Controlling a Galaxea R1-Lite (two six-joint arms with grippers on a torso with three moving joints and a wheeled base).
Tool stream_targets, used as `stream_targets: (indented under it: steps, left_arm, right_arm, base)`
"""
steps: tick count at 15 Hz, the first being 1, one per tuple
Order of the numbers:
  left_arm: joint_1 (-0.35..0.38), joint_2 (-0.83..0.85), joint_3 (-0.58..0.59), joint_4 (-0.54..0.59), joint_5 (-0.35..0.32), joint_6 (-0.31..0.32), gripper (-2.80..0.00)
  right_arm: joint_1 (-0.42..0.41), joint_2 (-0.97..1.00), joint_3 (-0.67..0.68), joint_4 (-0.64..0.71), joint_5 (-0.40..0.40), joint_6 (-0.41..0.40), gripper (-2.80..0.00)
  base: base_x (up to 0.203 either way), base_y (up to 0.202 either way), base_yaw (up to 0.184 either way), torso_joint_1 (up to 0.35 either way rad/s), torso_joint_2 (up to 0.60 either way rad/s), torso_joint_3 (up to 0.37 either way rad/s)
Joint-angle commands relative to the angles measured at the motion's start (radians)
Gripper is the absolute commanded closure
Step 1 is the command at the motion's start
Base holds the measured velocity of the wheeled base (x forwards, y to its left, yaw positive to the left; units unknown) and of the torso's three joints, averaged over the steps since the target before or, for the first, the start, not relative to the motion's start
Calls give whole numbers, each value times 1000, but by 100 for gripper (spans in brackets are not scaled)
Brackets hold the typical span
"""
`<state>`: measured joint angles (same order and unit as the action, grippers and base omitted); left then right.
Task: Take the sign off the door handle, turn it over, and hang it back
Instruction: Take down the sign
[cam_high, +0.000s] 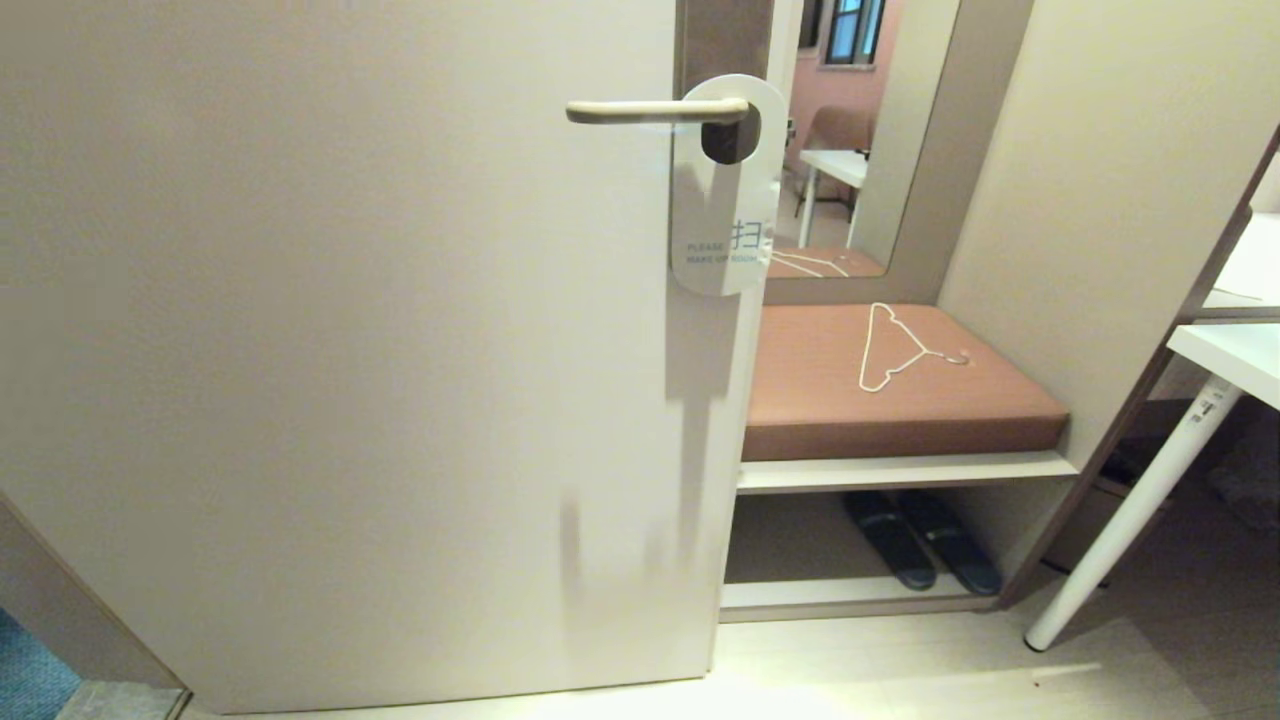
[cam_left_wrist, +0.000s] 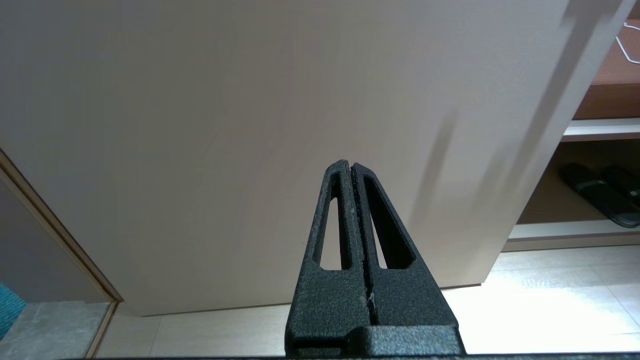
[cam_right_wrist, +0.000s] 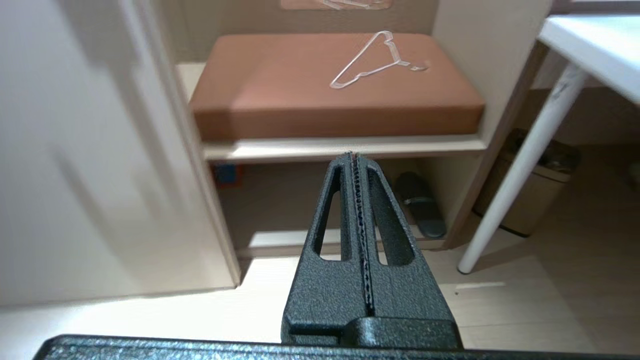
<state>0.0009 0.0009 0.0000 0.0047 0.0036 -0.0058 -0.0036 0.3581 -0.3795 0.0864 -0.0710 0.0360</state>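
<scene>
Head view showed none of my arms. My left gripper (cam_left_wrist: 352, 167) appeared only in its own wrist camera, fingers pressed together on nothing, low before the door (cam_high: 330, 350) near its bottom edge. The handle (cam_high: 655, 111) ran level across the door, free end toward my left, pivot end to the right. The sign (cam_high: 722, 190) hung from the pivot end through its oval hole, long axis straight down, flat against the door's right edge. Its white face was toward me; I could read "PLEASE MAKE UP ROOM" faintly, with a blue character just right of "PLEASE", and the handle hid part of the hole.

Right of the door stood a bench nook. On its brown cushion (cam_high: 900, 385) lay a white wire hanger (cam_high: 900, 348), hook toward the right. A mirror (cam_high: 860, 140) behind doubled the hanger. In the open shelf under the cushion sat a pair of dark slippers (cam_high: 920, 540), side by side, their heels cut off by the shelf's shadow.

My right gripper (cam_right_wrist: 356, 157), seen only in its wrist camera, had fingers pressed together too, empty, aimed toward the nook. Farther right stood a white table leg (cam_high: 1140, 500); a bin (cam_right_wrist: 535, 200) behind it was hard to make out.
</scene>
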Motion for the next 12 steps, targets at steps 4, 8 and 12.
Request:
stream_targets:
  steps: [4,8,12]
  left_arm:
    - [-1,1,0,0,1,0,0]
    - [-1,1,0,0,0,0,0]
    - [-1,1,0,0,1,0,0]
  right_arm:
    - [-98,489,-270,-42,-86,-4,0]
    - [-284,742,-444,-87,-98,-82,0]
    - [-343,926,-544,-224,-30,-172,0]
  base:
    - [0,0,0,0,0,0]
    - [0,0,0,0,0,0]
    - [0,0,0,0,0,0]
